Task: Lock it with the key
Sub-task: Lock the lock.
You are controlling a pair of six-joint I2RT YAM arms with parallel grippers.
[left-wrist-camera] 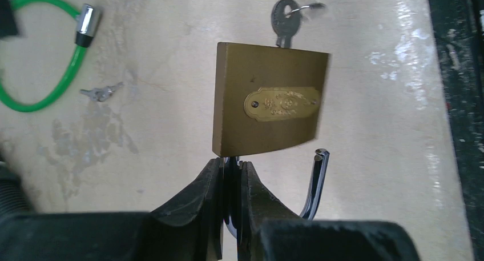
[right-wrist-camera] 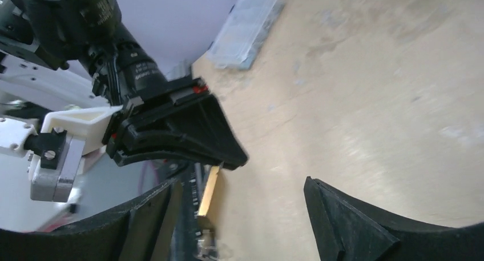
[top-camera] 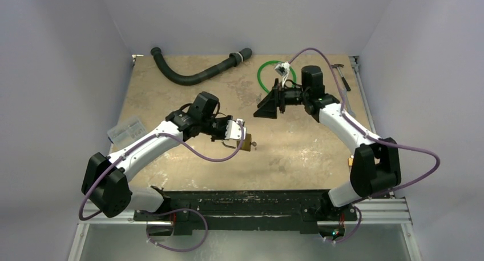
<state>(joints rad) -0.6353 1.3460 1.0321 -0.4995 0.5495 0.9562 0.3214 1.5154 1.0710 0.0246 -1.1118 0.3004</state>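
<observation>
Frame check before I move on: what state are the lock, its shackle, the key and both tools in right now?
lock: unlocked.
shackle: open, free end out of the lock body.
key: inserted in the lock's keyhole.
left tool: shut on the shackle.
right tool: open, holding nothing.
</observation>
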